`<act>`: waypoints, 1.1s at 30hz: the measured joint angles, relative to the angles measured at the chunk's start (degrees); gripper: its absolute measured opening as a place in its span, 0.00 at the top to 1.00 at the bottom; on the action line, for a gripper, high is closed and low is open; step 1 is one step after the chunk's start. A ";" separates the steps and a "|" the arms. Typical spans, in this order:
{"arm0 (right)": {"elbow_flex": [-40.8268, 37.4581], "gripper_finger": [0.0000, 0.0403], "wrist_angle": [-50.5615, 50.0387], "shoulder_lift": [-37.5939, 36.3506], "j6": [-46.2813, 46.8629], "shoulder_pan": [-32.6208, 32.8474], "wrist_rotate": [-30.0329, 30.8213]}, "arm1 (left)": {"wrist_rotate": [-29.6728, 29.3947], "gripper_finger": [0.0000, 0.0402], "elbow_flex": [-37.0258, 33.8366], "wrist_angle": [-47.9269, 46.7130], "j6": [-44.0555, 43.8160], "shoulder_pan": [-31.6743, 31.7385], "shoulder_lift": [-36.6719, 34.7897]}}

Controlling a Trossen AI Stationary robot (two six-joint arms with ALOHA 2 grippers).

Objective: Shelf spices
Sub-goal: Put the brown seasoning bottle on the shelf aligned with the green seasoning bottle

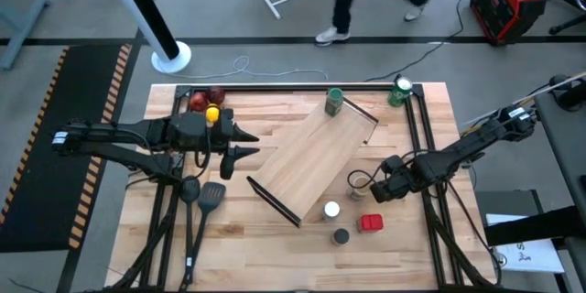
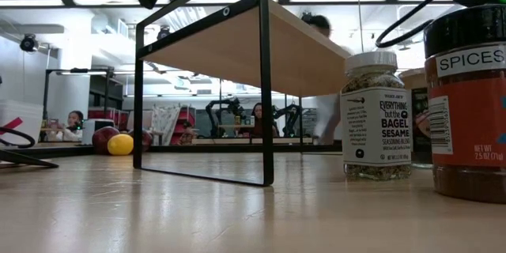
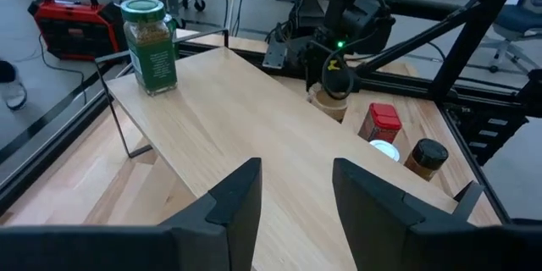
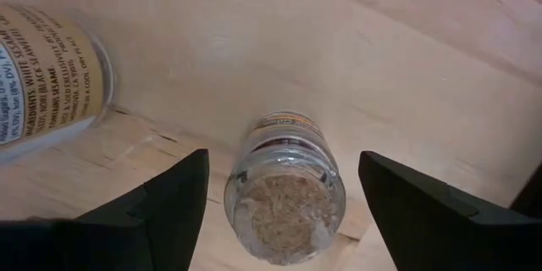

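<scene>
Both sets of jaws were spread with nothing pinched. On the right gripper (image 4: 284, 190) the two dark fingers (image 4: 174, 207) stood wide to either side of a small clear jar (image 4: 285, 188) with no lid visible from above, just tan spice showing, and neither finger was touching the glass. Another jar (image 4: 52, 72) lay just beside it. Seen from overhead, that gripper (image 1: 374, 186) sat right off the low edge of the shelf (image 1: 316, 156), which lay slanted across the table (image 1: 421, 265).

The left gripper (image 1: 254, 143) hung over the other side of the shelf, its fingers (image 3: 237, 199) apart over the bare wood. A green-topped jar (image 1: 333, 102) stood on the shelf's far end. Still down on the table near the front were the white-topped jar (image 1: 331, 210), the black-topped jar (image 1: 341, 236) and the red square-topped jar (image 1: 370, 223). A green can (image 1: 400, 91) stood at the far corner, fruit (image 1: 207, 104) in the opposite one, and two spatulas (image 1: 201, 197) lay by the left arm.
</scene>
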 joint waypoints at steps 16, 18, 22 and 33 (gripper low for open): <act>-5.14 0.36 3.36 0.40 1.43 -0.02 -3.32 | 0.28 0.68 0.02 0.19 -0.45 0.02 0.02; -5.13 0.38 3.88 0.37 0.86 -0.02 -3.08 | 0.28 0.67 0.02 0.20 -0.45 0.02 0.02; -5.15 0.43 4.44 0.31 0.28 -0.02 -3.27 | 0.31 0.66 0.04 0.22 -0.45 0.02 0.02; -0.97 0.59 2.33 0.43 -4.06 0.00 -7.96 | 0.33 0.69 0.02 0.21 -0.45 0.02 0.02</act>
